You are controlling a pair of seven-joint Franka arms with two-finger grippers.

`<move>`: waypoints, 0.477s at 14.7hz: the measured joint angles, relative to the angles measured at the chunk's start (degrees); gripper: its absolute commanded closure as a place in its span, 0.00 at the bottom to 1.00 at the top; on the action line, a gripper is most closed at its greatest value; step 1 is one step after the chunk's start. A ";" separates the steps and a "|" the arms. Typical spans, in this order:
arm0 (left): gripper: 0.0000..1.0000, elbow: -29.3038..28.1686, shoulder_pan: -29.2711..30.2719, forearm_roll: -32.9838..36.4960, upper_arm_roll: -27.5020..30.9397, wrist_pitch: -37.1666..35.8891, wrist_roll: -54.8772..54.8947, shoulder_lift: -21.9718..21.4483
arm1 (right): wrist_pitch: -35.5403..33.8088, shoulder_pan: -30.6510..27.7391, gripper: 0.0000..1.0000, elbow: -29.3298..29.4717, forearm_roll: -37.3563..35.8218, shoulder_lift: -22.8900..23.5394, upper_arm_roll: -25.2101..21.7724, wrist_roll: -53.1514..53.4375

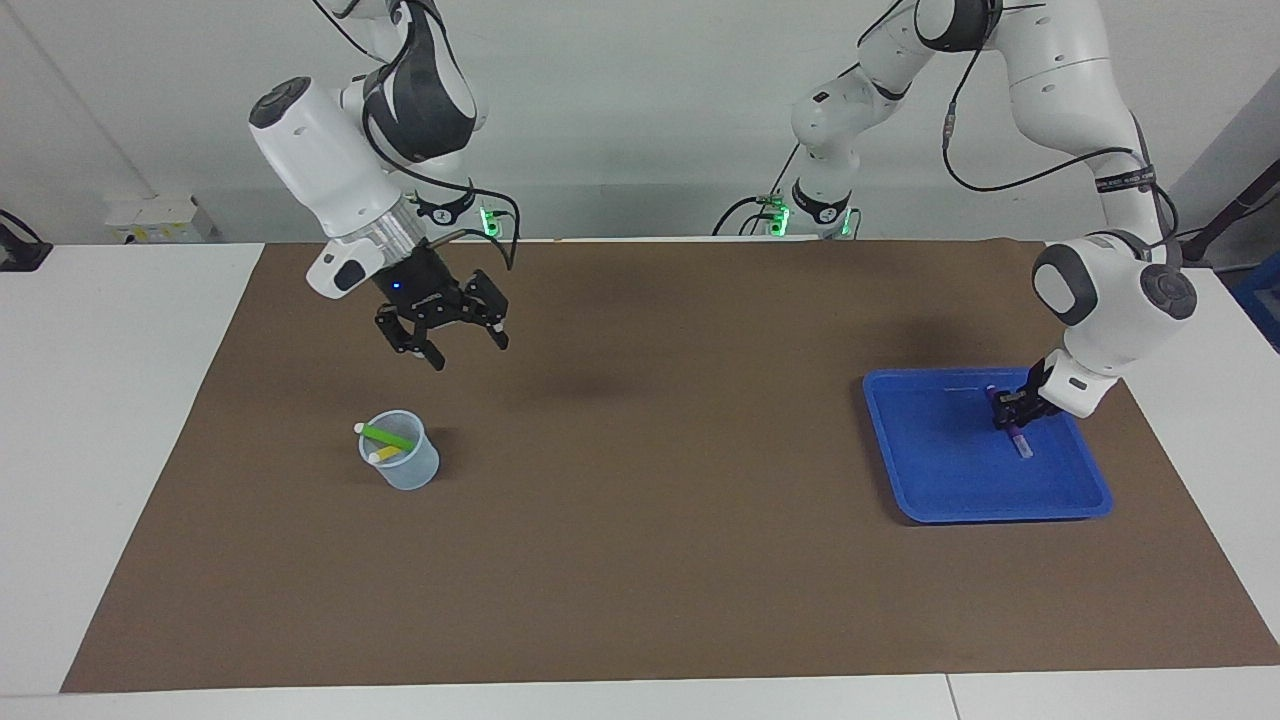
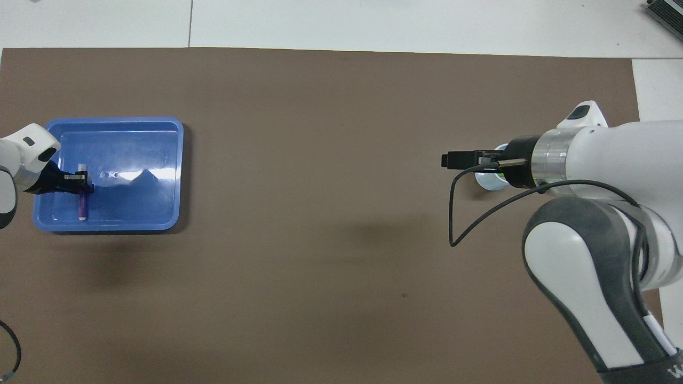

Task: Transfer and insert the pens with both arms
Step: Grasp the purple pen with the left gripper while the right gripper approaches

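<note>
Two of the three pens were done: the green pen [image 1: 388,436] and the yellow pen [image 1: 388,454] stood in the clear cup [image 1: 402,462] toward the right arm's end of the desk. The purple pen [image 1: 1012,427] lay in the blue tray [image 1: 950,480], the left end effector [image 1: 1012,415] closing on it, not yet lifted. The right end effector [image 1: 466,344] hung spread apart and empty above the mat, on the move. Handover and insertion remained.

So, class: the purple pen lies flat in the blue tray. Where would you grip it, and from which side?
Grip the purple pen around the middle of its barrel, coming straight down from above with fingers across its width. It lies flat on the blue tray's floor, away from the walls, so only the top is free. The left gripper is placed that way.
</note>
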 measured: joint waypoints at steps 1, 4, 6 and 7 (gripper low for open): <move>0.73 -0.20 0.04 0.00 0.00 0.33 0.00 0.00 | 0.02 1.13 0.00 0.27 0.00 -0.01 0.04 2.86; 0.90 -0.67 0.12 0.01 0.00 0.75 0.04 0.00 | 0.34 4.15 0.00 1.20 0.00 0.00 0.07 10.80; 1.00 -0.69 0.15 0.02 -0.01 0.84 0.09 -0.01 | 1.61 6.20 0.00 1.66 0.00 -0.01 0.09 16.46; 1.00 -0.69 0.22 0.03 -0.01 0.90 0.10 -0.01 | 2.36 7.19 0.00 1.71 0.00 0.00 0.10 19.21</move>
